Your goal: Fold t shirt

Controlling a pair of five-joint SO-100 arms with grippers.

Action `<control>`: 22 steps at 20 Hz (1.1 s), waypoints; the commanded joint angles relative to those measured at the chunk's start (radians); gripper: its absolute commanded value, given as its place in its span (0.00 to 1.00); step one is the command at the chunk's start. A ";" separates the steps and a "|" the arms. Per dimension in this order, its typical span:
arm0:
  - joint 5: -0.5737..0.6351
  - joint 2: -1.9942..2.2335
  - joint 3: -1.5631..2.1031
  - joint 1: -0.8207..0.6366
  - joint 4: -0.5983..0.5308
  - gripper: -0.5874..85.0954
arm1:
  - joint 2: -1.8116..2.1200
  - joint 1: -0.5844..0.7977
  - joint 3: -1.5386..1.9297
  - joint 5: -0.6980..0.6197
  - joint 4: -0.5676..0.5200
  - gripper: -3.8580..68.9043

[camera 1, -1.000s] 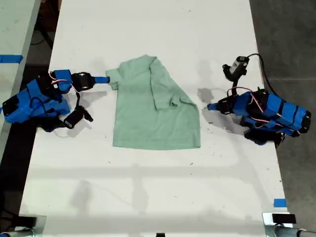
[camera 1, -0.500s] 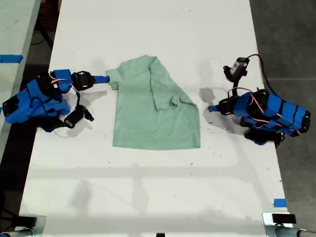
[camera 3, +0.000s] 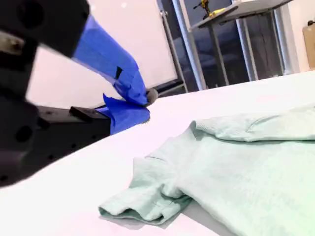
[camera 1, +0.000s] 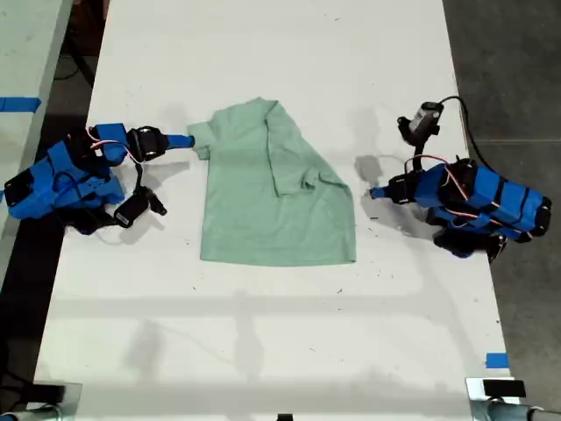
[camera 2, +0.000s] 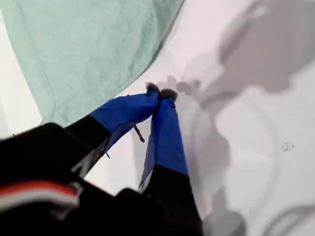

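The pale mint-green t shirt (camera 1: 263,206) lies flat in the middle of the white table, with one side and its sleeve folded in over the body. My first gripper (camera 1: 373,192) is shut on nothing, a short way off the shirt's edge at the exterior view's right. In the first wrist view its blue fingertips (camera 2: 160,92) meet just beside the t shirt (camera 2: 88,49). My second gripper (camera 1: 188,140) is also shut and empty, right next to the sleeve at the exterior view's left. The second wrist view shows its tips (camera 3: 145,101) above the table near the crumpled sleeve of the t shirt (camera 3: 246,162).
The white table (camera 1: 263,351) extends toward the exterior view's bottom. A blue tape mark (camera 1: 496,360) sits near its edge at the exterior view's lower right. Another table (camera 1: 26,53) with blue tape (camera 1: 17,104) stands beyond the gap at the exterior view's left.
The first arm has shifted very slightly by the shirt's edge. The t shirt and the second arm have not moved.
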 commanded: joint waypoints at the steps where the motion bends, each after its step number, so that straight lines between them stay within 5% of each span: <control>1: -0.018 0.006 0.035 0.009 0.003 0.00 | 0.014 0.012 0.029 0.014 0.005 0.06; 22: -0.029 0.006 0.035 0.014 0.009 0.00 | 0.014 0.015 0.031 0.037 0.011 0.06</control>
